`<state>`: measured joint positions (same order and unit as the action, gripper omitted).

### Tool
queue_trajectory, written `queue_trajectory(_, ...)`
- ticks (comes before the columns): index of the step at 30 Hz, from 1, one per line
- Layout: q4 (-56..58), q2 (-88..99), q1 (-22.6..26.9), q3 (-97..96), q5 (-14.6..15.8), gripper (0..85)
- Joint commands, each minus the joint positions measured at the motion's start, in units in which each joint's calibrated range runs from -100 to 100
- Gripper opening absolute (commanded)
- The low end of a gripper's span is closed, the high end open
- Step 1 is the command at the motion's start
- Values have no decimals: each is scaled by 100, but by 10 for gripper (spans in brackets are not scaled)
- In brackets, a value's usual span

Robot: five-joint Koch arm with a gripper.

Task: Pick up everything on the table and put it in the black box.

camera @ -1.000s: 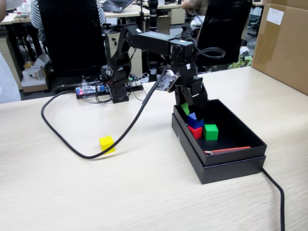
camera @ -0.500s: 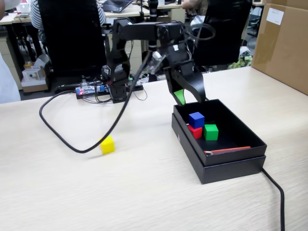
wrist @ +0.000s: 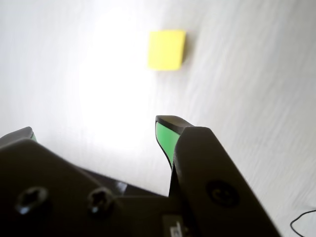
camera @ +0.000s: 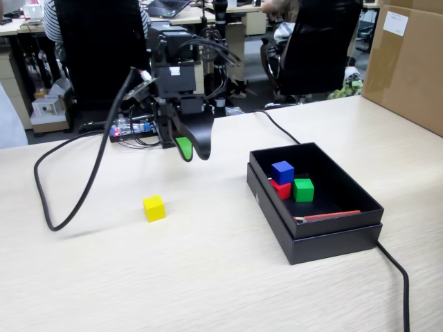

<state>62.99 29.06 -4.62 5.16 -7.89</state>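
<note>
One big pale wood worktop (camera: 208, 277) fills the fixed view. On its right side sits the black box (camera: 332, 238), open at the top, with a thin red strip (camera: 327, 216) along its near inner edge. A brown carton (camera: 408, 62) stands at the far right. A thick black cable (camera: 76, 194) loops over the left part of the worktop, and a second one (camera: 398, 277) runs off the near right corner.

The black arm (camera: 176, 66) stands at the far side of the worktop, left of the box. Its end effector (camera: 192, 151) hangs in the air above the worktop, well apart from the box, and points down. Its two jaws are spread apart with nothing between them; in the wrist view (wrist: 94, 131) the green inner pad (wrist: 165, 140) of one jaw shows clearly.

Three cubes lie inside the box near its far left corner: the blue cube (camera: 282, 171), the red cube (camera: 280, 189) just beside it, and the green cube (camera: 303, 189) on the right of the red one. The yellow cube (camera: 154, 207) sits alone on the worktop, left of the box and nearer than the end effector. In the wrist view it (wrist: 167, 50) lies ahead of the open jaws.
</note>
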Motion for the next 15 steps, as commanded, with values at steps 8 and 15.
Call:
queue_trajectory(8, -247, -112, -596, -797, -361, 488)
queue_trajectory(15, -359, -1237, -654, -371, -391, 479)
